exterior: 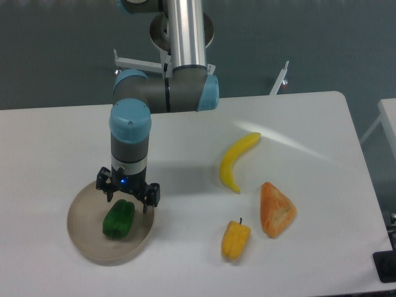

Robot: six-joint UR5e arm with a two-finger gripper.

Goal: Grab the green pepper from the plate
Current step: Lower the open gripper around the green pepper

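- The green pepper lay on the plate, glossy and lobed, so it might have slipped.
- The hand hovered over its far end, fingers spread, empty; descending off-centre risked clipping it.

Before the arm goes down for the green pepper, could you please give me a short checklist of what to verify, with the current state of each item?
1. Green pepper lies on the plate: ok.
2. Gripper is above the pepper: ok, though slightly toward its far end.
3. Jaws open wide enough to straddle the pepper: ok, they stand apart with nothing between them.
4. Jaws clear of the plate rim: cannot tell, one view gives no height.
5. Nothing else on the plate near the pepper: ok.
6. Yellow pepper and banana away from the descent: ok.
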